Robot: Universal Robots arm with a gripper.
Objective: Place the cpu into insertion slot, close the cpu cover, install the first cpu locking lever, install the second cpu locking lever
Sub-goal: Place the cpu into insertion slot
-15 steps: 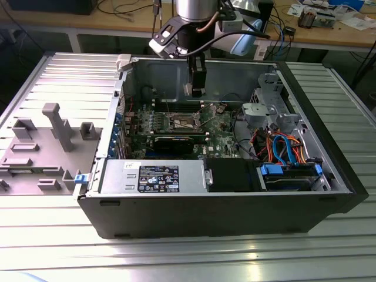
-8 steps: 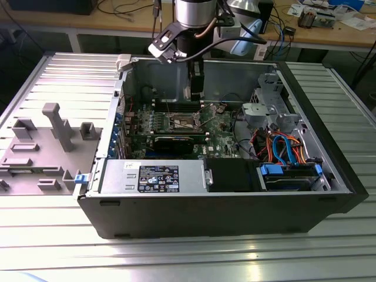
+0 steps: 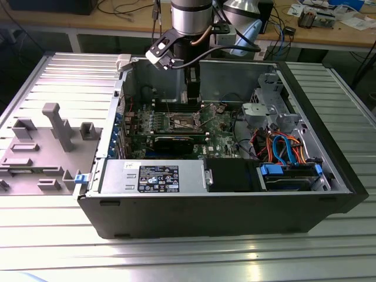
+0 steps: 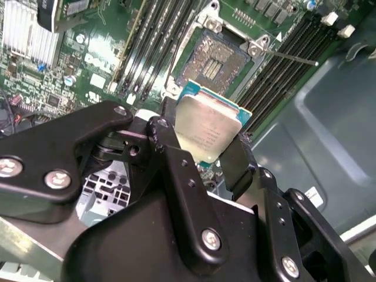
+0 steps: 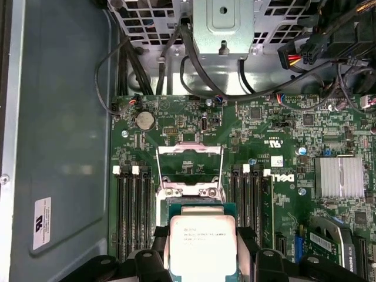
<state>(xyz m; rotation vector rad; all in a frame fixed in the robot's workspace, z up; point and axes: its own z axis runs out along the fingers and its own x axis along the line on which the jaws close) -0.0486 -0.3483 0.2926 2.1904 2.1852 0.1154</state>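
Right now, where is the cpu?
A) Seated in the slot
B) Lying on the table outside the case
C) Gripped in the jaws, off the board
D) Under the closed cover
C: in the second wrist view the cpu is clamped between the black jaws, while the slot beyond it lies open with its contacts bare.

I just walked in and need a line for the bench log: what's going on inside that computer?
A robot arm reaches into an open computer case lying on its side. Its claw is shut on the cpu, gripping two opposite edges, with the metal top showing in both wrist views. The cpu hangs above the green motherboard, close to the insertion slot but not yet in it. The slot is uncovered and empty.
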